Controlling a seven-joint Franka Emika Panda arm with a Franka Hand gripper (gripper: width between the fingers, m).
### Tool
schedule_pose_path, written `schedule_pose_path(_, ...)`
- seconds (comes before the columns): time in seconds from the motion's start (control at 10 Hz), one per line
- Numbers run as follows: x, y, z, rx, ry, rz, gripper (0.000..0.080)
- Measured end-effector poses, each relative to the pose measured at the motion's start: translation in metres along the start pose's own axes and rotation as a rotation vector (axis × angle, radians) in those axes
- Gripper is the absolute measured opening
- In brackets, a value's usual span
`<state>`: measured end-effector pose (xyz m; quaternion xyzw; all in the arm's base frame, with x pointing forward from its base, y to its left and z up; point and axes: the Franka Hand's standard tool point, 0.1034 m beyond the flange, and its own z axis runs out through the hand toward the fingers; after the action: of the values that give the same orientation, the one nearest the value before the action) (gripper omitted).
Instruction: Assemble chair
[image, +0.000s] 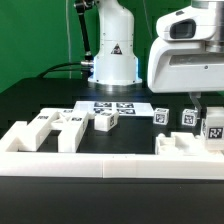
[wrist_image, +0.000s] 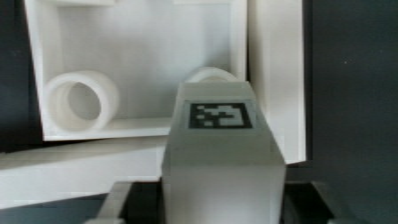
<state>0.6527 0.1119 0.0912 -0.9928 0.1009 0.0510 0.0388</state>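
Note:
My gripper (image: 208, 108) is at the exterior view's right, shut on a white square chair leg (image: 212, 127) with a black-and-white tag. It holds the leg just above a flat white chair panel (image: 183, 146). In the wrist view the leg (wrist_image: 217, 130) runs out from between the fingers (wrist_image: 135, 200), tag up, over the panel (wrist_image: 143, 60), which has a round ringed hole (wrist_image: 80, 105). The gripper (wrist_image: 217, 208) sits at that frame's edge. Whether the leg's far end touches the panel is hidden.
Two chunky white chair pieces (image: 42, 126) (image: 74, 124) and a small tagged piece (image: 105, 121) lie at the exterior view's left. Two small tagged blocks sit mid-right. The marker board (image: 113, 105) lies before the robot base (image: 112, 55). A low white border wall (image: 100, 166) runs along the front.

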Motion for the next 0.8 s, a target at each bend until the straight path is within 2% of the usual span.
schedule_pose_path(0.3, 0.0006, -0.0054, 0.0006, 0.011, 0.035, 0.193, 0.0290)
schedule_pose_path(0.8, -0.0055, -0.0084, 0.0007, 0.014, 0.054, 0.588, 0.0290)
